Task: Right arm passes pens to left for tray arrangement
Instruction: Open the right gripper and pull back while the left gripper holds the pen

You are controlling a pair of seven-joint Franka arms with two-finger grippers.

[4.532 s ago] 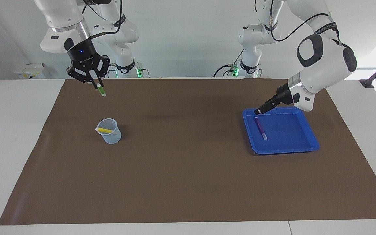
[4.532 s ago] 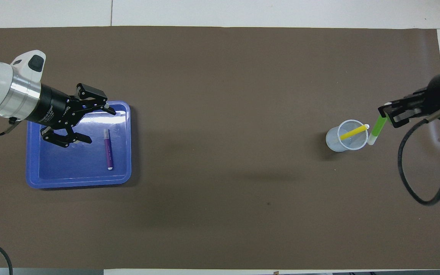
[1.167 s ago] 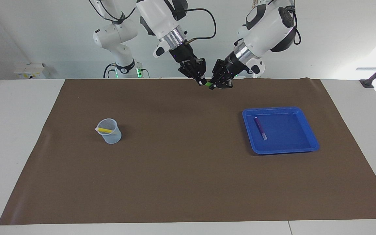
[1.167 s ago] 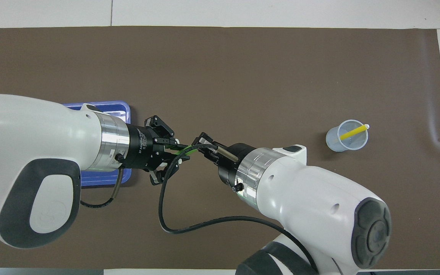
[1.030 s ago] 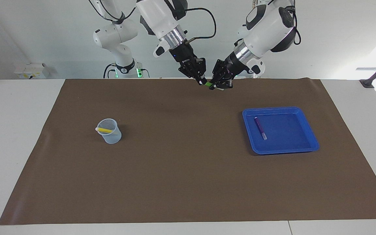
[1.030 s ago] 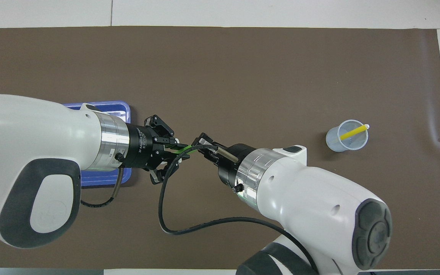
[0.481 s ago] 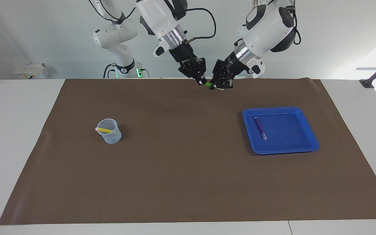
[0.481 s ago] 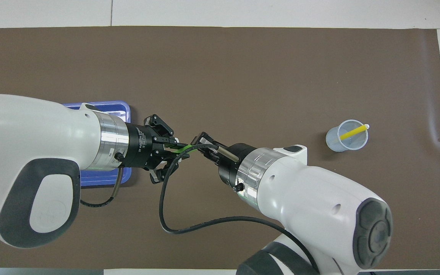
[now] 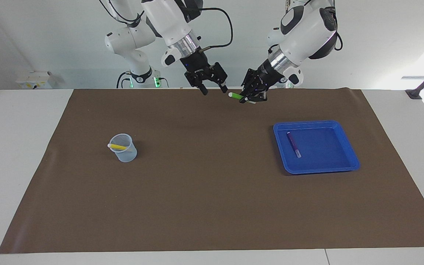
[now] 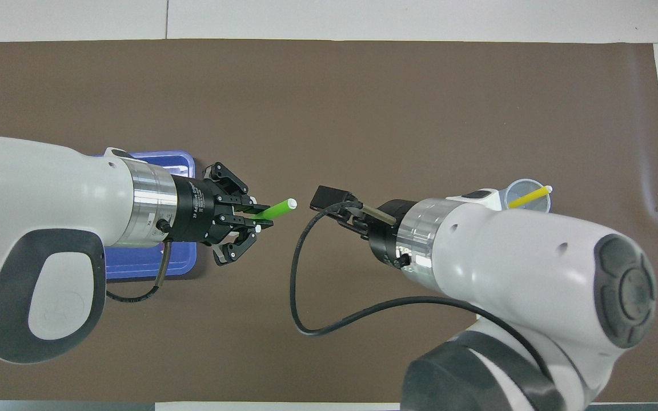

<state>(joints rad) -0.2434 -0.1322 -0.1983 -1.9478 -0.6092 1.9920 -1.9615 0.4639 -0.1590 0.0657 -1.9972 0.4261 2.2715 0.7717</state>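
The white desk (image 9: 13,154) carries a brown mat (image 9: 212,198), and both of my arms are raised over the mat's middle. My left arm (image 9: 304,25) comes in from its own end and my right arm (image 9: 168,18) from the other.

The left jaws are closed on the green pen (image 9: 236,96), gripping it near its whitish cap end. The right jaws are spread wide and hold nothing. There is a clear gap between them and the pen's green end, so I judge the handover done.

The pen's long axis runs along the desk's length, nearly level, with the green end pointing at the right jaws. The tray (image 9: 317,123) lies below, toward the left arm's end, so my left arm is the nearer one and the carry goes away from the right jaws.

In the tray the purple pen (image 9: 293,144) lies toward the desk's middle, with its axis running near-to-far. To lay the green one alongside it, I judge I must turn it about a quarter turn.

The cup (image 9: 124,151) stands well apart, toward the right arm's end, with the yellow pen (image 9: 118,147) leaning in it.

White lettering rings the left wrist, but I cannot read it.
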